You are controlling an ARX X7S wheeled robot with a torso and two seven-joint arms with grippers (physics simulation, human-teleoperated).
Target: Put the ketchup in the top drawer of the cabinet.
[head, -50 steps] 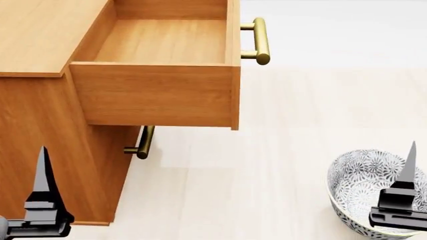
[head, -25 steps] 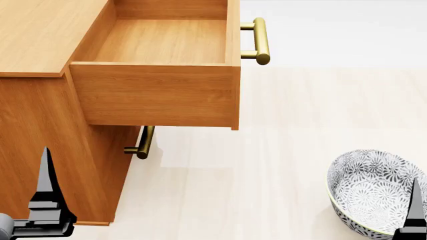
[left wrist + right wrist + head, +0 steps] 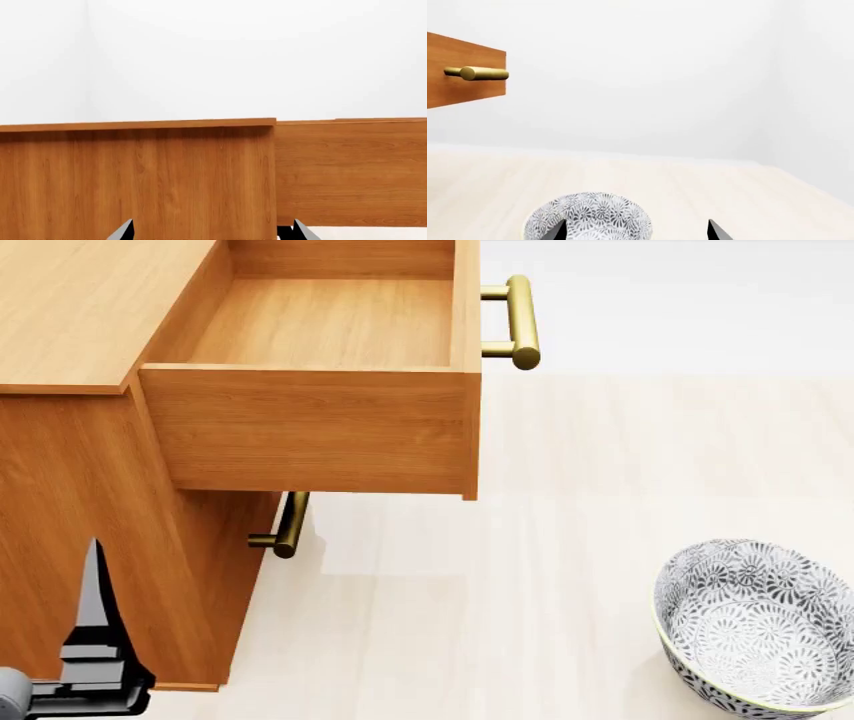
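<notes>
The ketchup is out of view in every frame. The cabinet (image 3: pixel 80 310) fills the left of the head view, and its top drawer (image 3: pixel 320 425) is pulled out and empty, its brass handle (image 3: pixel 523 322) at the right end. My left gripper (image 3: pixel 210 232) is open and empty, low beside the cabinet's side wall (image 3: pixel 133 175); one of its fingers (image 3: pixel 94 590) shows in the head view. My right gripper (image 3: pixel 636 231) is open and empty, out of the head view, with its tips just short of the bowl.
A grey-and-white patterned bowl (image 3: pixel 754 625) stands on the pale floor at the lower right; it also shows in the right wrist view (image 3: pixel 590 215). The lower drawer's brass handle (image 3: pixel 283 525) sticks out under the open drawer. The drawer front (image 3: pixel 460 75) shows far left.
My right gripper has dropped down and out of the head view, uncovering the bowl. My left gripper has sunk slightly. The drawer and bowl have not moved.
</notes>
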